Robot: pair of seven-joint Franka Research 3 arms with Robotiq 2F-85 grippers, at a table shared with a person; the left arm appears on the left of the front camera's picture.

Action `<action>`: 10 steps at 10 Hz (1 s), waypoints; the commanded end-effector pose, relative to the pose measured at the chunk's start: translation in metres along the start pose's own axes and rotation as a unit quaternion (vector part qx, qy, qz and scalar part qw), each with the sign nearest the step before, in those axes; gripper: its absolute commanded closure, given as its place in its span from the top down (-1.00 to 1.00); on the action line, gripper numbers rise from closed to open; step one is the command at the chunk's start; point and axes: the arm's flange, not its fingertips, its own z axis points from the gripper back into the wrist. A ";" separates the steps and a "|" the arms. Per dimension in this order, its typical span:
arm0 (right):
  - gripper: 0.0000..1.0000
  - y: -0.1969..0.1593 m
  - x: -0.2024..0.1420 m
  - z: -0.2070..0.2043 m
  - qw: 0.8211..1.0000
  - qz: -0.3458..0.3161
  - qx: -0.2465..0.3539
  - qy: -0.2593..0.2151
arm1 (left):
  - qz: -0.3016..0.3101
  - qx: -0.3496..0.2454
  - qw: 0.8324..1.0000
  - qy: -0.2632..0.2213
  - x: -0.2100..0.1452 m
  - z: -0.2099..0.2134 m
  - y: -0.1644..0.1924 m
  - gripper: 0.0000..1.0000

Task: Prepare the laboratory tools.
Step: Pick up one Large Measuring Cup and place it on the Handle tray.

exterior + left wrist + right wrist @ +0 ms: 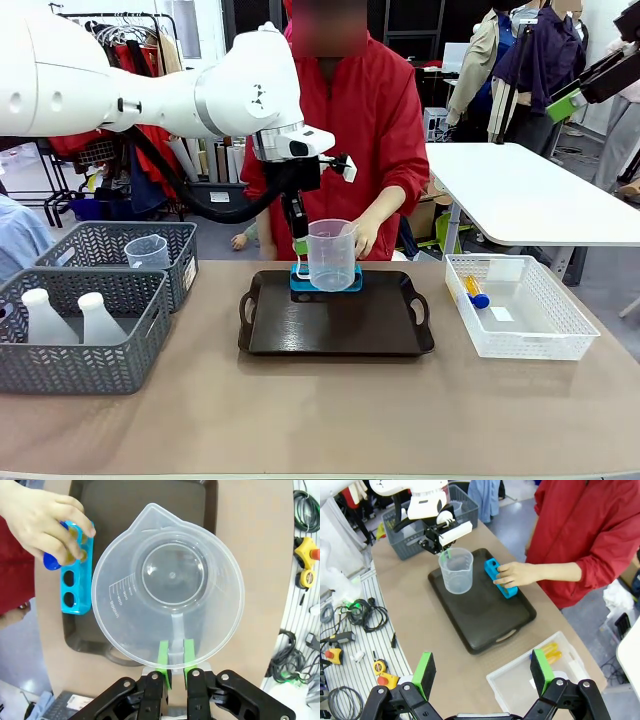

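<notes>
A clear measuring beaker [332, 255] is held upright in the air over the dark tray [340, 325]. My left gripper [176, 657] is shut on its handle from the left. Beside the beaker [170, 590], a person's hand [45, 525] holds an orange tube with a blue cap [51, 560] at the blue rack [75, 580]. More orange tubes [474, 290] lie in the white basket [540, 345]. My right gripper [483, 672] hangs open, high above the table's right end.
Two grey baskets stand on the left: the near one [60, 370] holds two whitish flasks [45, 318], the far one [110, 240] a second beaker [147, 252]. The person stands right behind the tray. Bare tabletop lies in front of the tray.
</notes>
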 end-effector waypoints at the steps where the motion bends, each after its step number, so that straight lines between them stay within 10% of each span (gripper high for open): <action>1: 1.00 0.001 0.001 0.001 1.000 0.003 0.003 -0.005 | -0.012 0.012 1.000 0.014 0.009 -0.005 0.000 -1.00; 10: 1.00 0.001 0.001 0.001 1.000 0.003 0.003 -0.005 | -0.085 0.069 0.994 0.026 0.103 -0.108 0.035 -1.00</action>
